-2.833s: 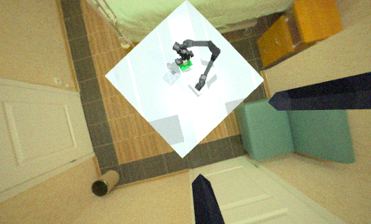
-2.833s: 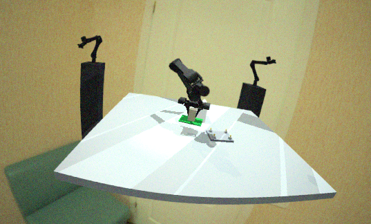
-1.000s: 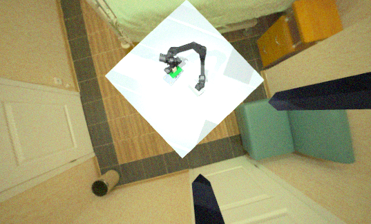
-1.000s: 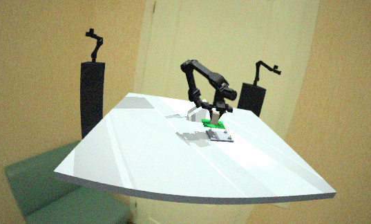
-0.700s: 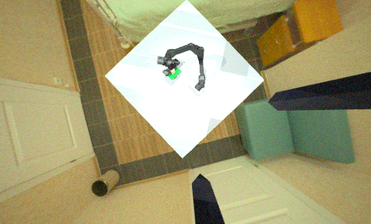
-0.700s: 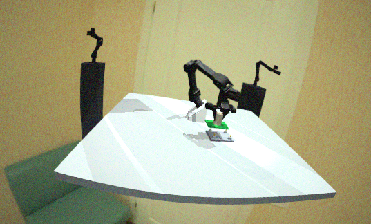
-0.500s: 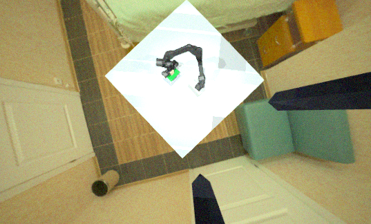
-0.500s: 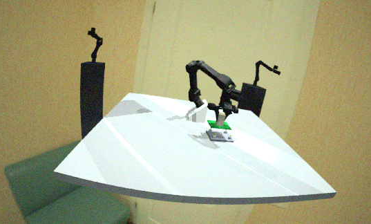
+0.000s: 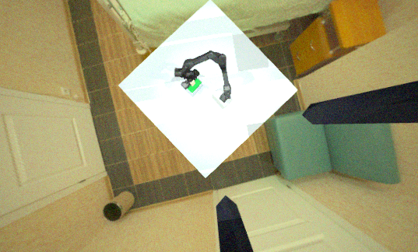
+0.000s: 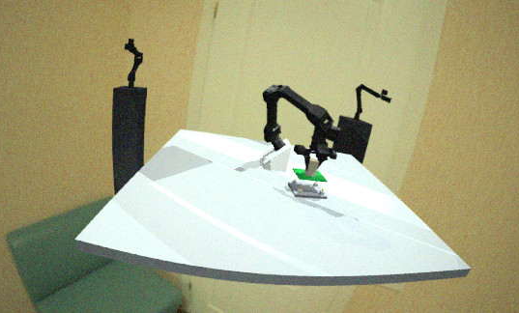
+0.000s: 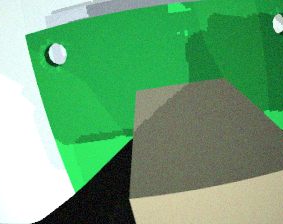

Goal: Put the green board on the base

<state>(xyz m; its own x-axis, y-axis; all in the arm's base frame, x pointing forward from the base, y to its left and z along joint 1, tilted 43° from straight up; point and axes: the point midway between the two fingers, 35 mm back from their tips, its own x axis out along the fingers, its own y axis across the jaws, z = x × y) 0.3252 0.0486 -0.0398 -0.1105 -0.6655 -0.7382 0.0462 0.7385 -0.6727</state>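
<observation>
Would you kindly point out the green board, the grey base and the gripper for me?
green board [image 9: 195, 86] [image 10: 302, 174] [image 11: 107, 55]: top, exterior, wrist; upper face
grey base [image 10: 310, 196]: exterior; near edge
gripper [image 10: 312, 161]: exterior; between fingertips, on the handle

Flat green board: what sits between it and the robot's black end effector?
A beige, block-shaped handle, its upper part gripped; the exterior view shows this.
</observation>
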